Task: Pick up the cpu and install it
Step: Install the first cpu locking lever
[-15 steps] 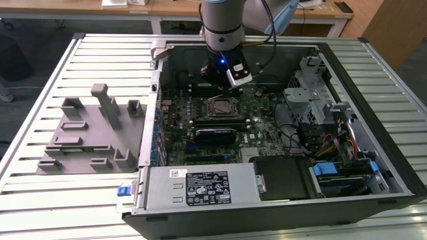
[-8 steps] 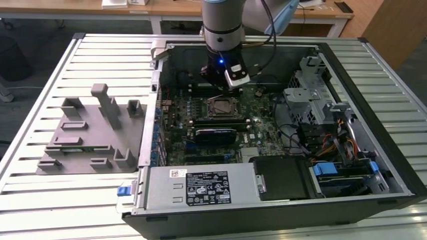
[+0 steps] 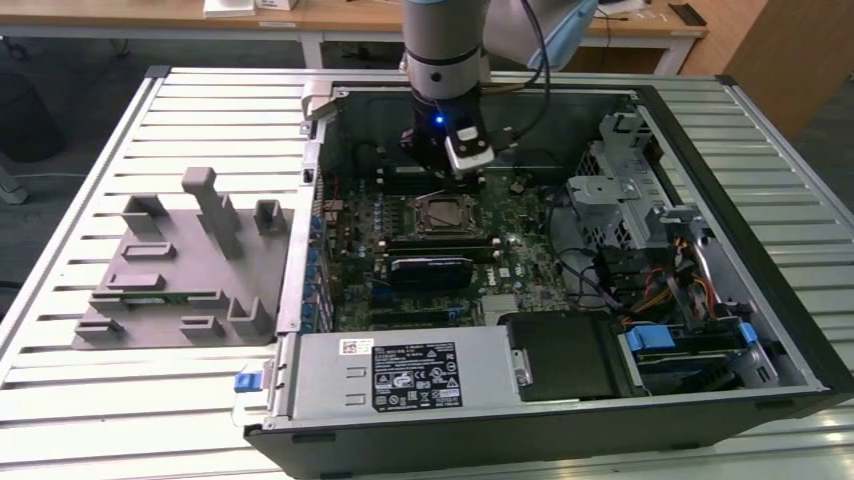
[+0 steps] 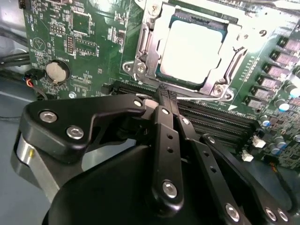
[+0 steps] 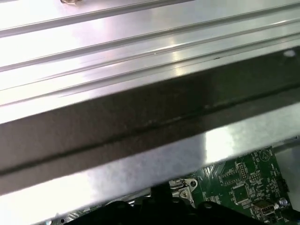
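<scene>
The cpu (image 4: 192, 49), a flat square chip with a shiny silver top, lies inside the metal-framed socket (image 4: 140, 51) on the green motherboard (image 4: 89, 42). In the exterior view the cpu (image 3: 442, 213) sits at the middle of the board in the open computer case. My gripper (image 4: 165, 95) hangs just behind the socket over the memory slots, its black fingers (image 4: 164, 122) pressed together with nothing between them. From outside, the gripper (image 3: 450, 168) is seen a little above the board, apart from the chip.
A grey power-supply box (image 3: 400, 375) fills the case's near corner. The drive cage and cables (image 3: 654, 240) stand at the exterior view's right. A grey fixture (image 3: 174, 270) lies on the slatted table (image 3: 134, 420). The case wall (image 5: 150, 126) runs close behind the gripper.
</scene>
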Controlling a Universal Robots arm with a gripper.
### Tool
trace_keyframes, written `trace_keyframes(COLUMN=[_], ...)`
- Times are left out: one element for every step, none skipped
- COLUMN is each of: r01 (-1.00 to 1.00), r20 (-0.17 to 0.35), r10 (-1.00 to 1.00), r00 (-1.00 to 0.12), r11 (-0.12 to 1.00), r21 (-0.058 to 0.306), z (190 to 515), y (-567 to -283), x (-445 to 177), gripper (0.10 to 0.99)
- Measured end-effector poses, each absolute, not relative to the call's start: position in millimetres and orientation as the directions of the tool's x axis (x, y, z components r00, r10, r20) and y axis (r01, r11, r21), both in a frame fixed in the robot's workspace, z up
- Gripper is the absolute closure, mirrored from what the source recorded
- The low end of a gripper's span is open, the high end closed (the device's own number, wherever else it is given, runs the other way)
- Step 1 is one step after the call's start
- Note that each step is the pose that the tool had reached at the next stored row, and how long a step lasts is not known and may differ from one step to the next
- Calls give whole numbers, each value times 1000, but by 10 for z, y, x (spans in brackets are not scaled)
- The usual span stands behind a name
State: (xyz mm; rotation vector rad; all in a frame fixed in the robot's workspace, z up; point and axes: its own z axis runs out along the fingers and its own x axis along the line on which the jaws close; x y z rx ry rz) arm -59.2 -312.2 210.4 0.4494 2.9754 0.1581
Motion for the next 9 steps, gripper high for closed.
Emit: trace_keyframes(r01=[290,294,297,299,300,301,302,302,303], r20=[-111,-113,-115,-119,-125,-132,-138,-145,-151], r10=[304,307,311,313,315,317,319,320,322], r00=[-946,-945,-944,-942,-941,-939,-938,-936,-935], r11=[949,948,947,946,946,945,944,944,943], r21=[122,123,124,125,127,129,131,133,135], z=[2102,2100,2097,2093,2088,2083,2078,2073,2069], y=[-3116,-3111,-3109,-3108,-3107,-3107,-3107,-3106,-3105], x=[-596,-600,-607,-614,-620,-626,-633,-640,-648], gripper=[980,980,980,980,980,980,980,980,980])
